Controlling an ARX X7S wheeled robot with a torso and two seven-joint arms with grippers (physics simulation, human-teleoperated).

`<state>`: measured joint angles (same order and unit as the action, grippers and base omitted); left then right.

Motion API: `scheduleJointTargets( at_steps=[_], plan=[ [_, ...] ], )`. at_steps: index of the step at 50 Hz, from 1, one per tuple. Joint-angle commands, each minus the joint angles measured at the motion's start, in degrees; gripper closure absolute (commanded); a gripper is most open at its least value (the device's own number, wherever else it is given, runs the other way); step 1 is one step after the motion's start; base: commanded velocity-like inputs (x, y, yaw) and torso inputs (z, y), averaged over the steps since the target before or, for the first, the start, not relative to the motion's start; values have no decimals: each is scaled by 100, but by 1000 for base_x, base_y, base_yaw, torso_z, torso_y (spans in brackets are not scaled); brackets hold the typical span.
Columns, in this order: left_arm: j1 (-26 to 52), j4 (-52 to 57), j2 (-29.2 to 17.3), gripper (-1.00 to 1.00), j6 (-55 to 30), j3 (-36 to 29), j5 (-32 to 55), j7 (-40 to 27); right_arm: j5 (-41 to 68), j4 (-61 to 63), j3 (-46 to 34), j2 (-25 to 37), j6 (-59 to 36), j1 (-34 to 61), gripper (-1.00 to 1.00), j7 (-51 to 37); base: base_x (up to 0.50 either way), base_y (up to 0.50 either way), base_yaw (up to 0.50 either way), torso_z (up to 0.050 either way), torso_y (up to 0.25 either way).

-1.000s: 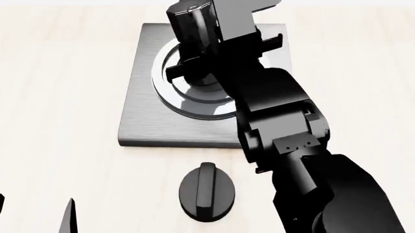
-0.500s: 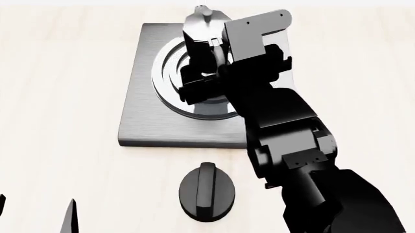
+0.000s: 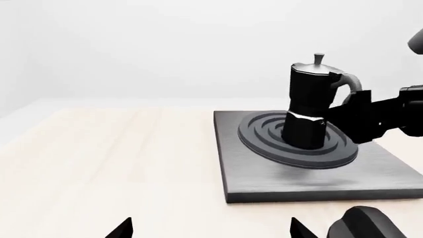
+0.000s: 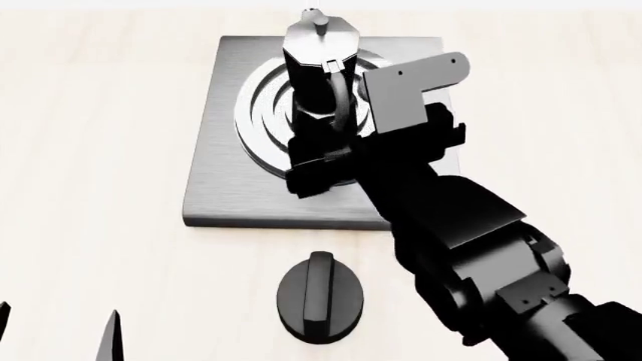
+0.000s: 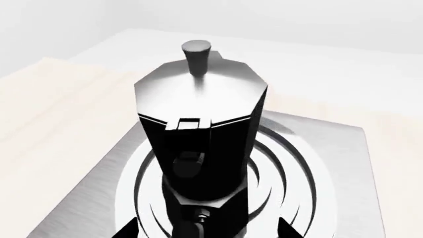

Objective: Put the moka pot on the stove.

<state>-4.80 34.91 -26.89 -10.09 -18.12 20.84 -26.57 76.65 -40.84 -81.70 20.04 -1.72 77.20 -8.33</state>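
The moka pot (image 4: 319,60), black and faceted with a silver lid and knob, stands upright on the raised silver rings of the grey stove (image 4: 216,173). My right gripper (image 4: 331,162) is open just on the near side of the pot. Its fingertips are spread wide either side of the pot's curved handle and do not touch it. In the right wrist view the pot (image 5: 198,134) fills the middle over the stove (image 5: 330,163), with my gripper (image 5: 206,229) at the frame edge. My left gripper (image 4: 59,331) is open and empty over bare table. Its view shows the pot (image 3: 309,99) on the stove (image 3: 264,173).
A low black round knob with a ridge (image 4: 321,297) lies on the pale wooden table (image 4: 101,150) just in front of the stove; it also shows in the left wrist view (image 3: 367,225). My right arm reaches over the stove's near right part.
My right gripper has let go of the pot and drawn back toward me. The pot, earlier covered by the gripper, now stands in full view on the rings. The left arm has not moved.
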Motion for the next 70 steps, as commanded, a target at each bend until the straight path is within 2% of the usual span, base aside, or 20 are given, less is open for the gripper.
scheduleJointTargets(
  at_steps=[1, 13, 15, 20, 28, 33, 38, 52, 70],
  plan=[
    [-32, 3, 121, -100, 229, 207, -14, 133, -20, 1758, 173, 829, 7, -167, -100, -597, 0, 0, 0, 0, 0],
    [-20, -3, 131, -100, 233, 129, -89, 119, 85, 3608, 287, 1806, 40, -246, -100, -1277, 0, 0, 0, 0, 0],
    [-27, 5, 123, -100, 237, 123, -104, 116, 83, 4307, 322, 2176, 100, -301, -100, -1522, 0, 0, 0, 0, 0],
    [-49, 123, 89, -100, 175, 147, -79, 64, 22, 5159, 387, 2631, 289, -451, -100, -1870, 0, 0, 0, 0, 0],
    [-65, 148, 92, -100, 191, 94, -140, 48, -1003, 6931, 390, 3560, 481, -585, -100, -3131, 0, 0, 0, 0, 0],
    [-74, 185, 80, -100, 177, 55, -195, 33, -1537, 7447, 285, 3864, 402, -757, -100, -3682, 0, 0, 0, 0, 0],
    [-95, 282, 33, -100, 163, 136, -150, -14, -2230, 7736, 295, 4121, 985, -1299, -100, -4326, 0, 0, 0, 0, 0],
    [-145, 378, -34, -100, 222, 266, -66, -59, -3591, 8118, -27, 3950, 974, -2073, -100, -5387, 0, 0, 0, 0, 0],
    [-191, 471, -97, -100, 276, 324, -39, -92, -4907, 7596, -148, 3991, 2485, -3531, -100, -6391, 0, 0, 0, 0, 0]
  ],
)
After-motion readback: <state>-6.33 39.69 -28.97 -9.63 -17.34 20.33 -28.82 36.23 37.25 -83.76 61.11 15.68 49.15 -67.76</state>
